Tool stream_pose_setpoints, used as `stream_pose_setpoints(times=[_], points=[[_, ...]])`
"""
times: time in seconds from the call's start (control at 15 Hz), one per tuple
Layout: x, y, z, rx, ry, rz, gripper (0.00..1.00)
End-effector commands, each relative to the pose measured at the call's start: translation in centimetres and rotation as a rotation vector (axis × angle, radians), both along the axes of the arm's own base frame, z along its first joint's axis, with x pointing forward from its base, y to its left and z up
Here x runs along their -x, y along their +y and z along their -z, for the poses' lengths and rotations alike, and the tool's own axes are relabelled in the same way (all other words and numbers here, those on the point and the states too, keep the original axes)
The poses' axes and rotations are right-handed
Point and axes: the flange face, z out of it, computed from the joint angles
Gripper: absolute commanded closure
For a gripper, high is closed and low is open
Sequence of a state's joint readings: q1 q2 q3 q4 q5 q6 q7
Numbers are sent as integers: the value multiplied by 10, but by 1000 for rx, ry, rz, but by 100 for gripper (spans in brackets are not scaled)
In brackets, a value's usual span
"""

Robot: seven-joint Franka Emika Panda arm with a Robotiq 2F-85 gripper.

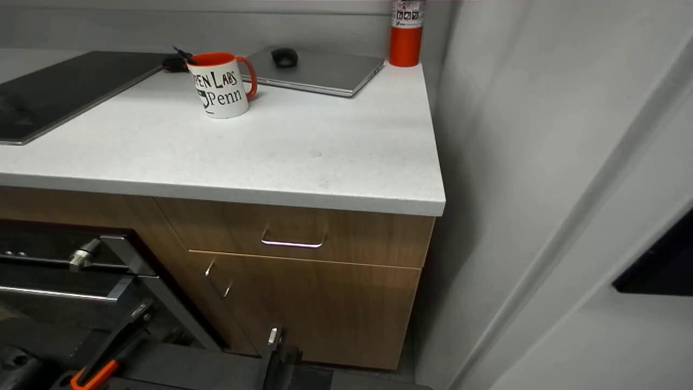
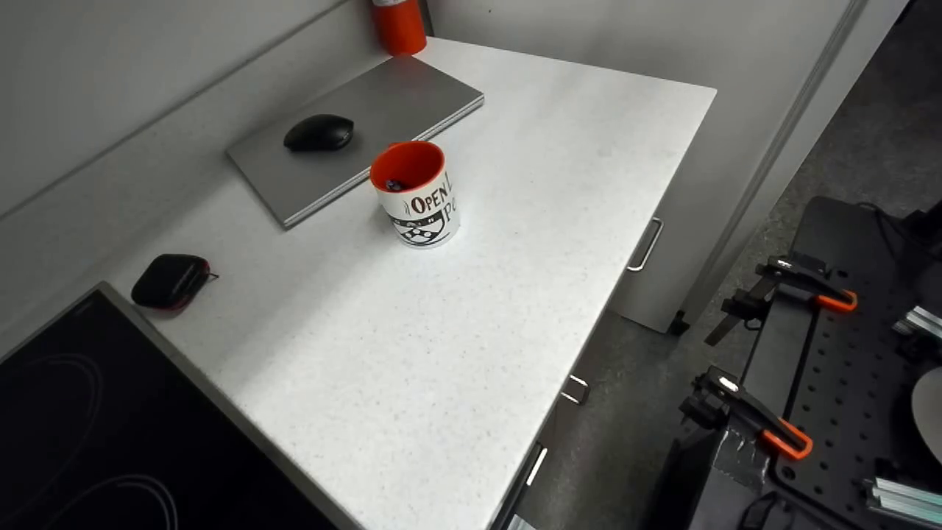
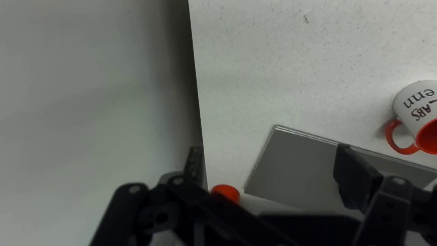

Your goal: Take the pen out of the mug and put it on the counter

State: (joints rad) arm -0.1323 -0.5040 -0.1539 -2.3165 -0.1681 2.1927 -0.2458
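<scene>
The white mug with red handle and red inside stands upright on the white counter (image 1: 325, 146) (image 2: 412, 331) in both exterior views (image 1: 219, 92) (image 2: 423, 213). The dark pen (image 1: 184, 54) leans out over the mug's rim; its end also shows inside the mug (image 2: 394, 185). In the wrist view the mug (image 3: 413, 102) is cut by the right edge and the pen does not show. My gripper (image 3: 269, 148) is open with nothing between its fingers, over the counter's end (image 3: 290, 75) and to one side of the mug. The gripper is out of view in both exterior views.
A closed grey laptop (image 1: 330, 70) with a black mouse (image 1: 284, 57) on it lies behind the mug. A red-and-white canister (image 1: 406, 46) stands at the back corner. A small dark case (image 2: 171, 281) lies near the dark cooktop (image 2: 66, 412). A wall (image 3: 102, 85) borders the counter's end.
</scene>
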Motion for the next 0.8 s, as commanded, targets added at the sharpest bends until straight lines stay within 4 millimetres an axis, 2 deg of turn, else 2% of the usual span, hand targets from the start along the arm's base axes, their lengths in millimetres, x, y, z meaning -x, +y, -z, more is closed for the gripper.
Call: stream_pose_setpoints(times=[0.0, 0.07, 0.13, 0.27, 0.73], points=[[29, 33, -20, 67, -120, -113, 0], [33, 39, -21, 79, -138, -123, 0], [15, 27, -19, 36, -84, -77, 0], [20, 31, -21, 39, -94, -82, 0], [16, 28, -15, 33, -79, -77, 0]])
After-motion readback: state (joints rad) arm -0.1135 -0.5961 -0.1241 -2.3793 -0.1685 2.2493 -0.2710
